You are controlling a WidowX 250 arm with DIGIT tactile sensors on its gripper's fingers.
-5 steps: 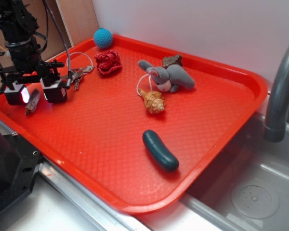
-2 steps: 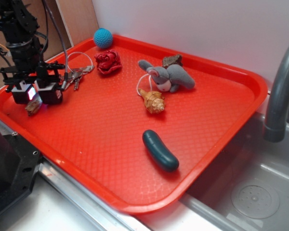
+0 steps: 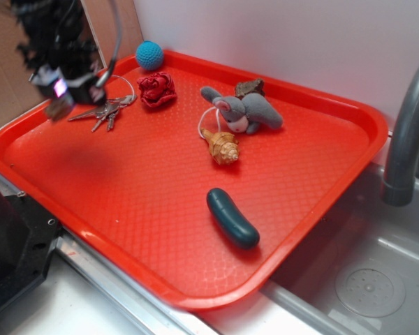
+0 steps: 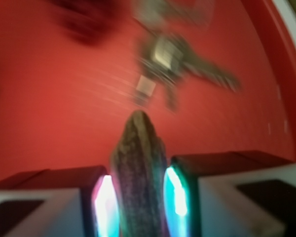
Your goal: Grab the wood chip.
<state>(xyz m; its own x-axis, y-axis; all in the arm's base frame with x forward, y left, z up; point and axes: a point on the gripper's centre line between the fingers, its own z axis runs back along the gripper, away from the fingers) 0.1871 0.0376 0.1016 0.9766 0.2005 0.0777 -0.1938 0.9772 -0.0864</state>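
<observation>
The wood chip (image 4: pixel 138 168), a rough brown pointed piece with grey streaks, stands between the two lit pads of my gripper (image 4: pixel 138 197) in the wrist view, pinched from both sides. In the exterior view the gripper (image 3: pixel 64 94) is blurred and lifted above the far left corner of the red tray (image 3: pixel 321 209), and a small brownish tip of the wood chip (image 3: pixel 54 109) hangs below it. A bunch of keys (image 4: pixel 177 59) lies on the tray just ahead of the chip's point.
On the tray lie the keys (image 3: pixel 105 110), a red crumpled thing (image 3: pixel 156 89), a blue ball (image 3: pixel 149 54), a grey plush animal (image 3: pixel 244 112), a dark brown chunk (image 3: pixel 250 87), a tan seashell (image 3: pixel 221 146) and a dark green pickle shape (image 3: pixel 232 218). A grey faucet (image 3: pixel 405 132) and sink stand at the right.
The gripper closed on the wood chip on the tray's left side, then rose and moved toward the far left corner with the chip in it.
</observation>
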